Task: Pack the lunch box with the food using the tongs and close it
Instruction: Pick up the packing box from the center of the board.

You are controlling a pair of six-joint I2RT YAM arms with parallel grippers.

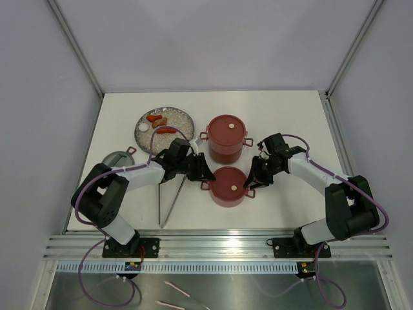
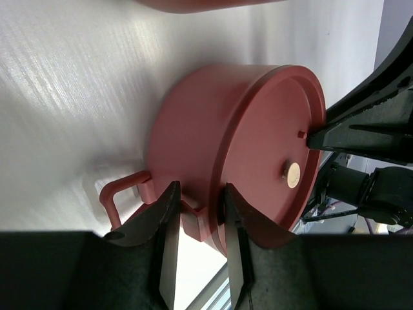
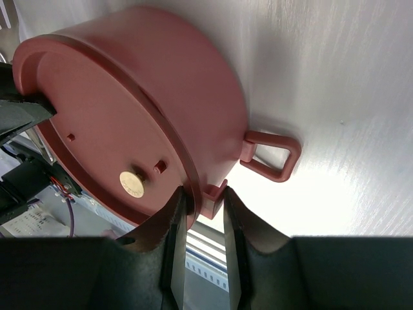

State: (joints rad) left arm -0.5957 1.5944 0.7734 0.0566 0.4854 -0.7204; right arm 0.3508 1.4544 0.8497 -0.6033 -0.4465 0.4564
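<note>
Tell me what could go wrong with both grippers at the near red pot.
The left gripper and right gripper have only small side tabs of the near pot between their fingers; an uneven lift could tilt it. Food is on the plate and the tongs lie untouched; it might stay unpacked.

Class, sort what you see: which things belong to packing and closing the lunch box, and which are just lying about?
Job:
near lidded tier
far lidded tier
open tier
food
tongs

Lying about:
speckled plate
pink strips below the table edge

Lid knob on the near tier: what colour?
Knob: cream; best in left wrist view.
</note>
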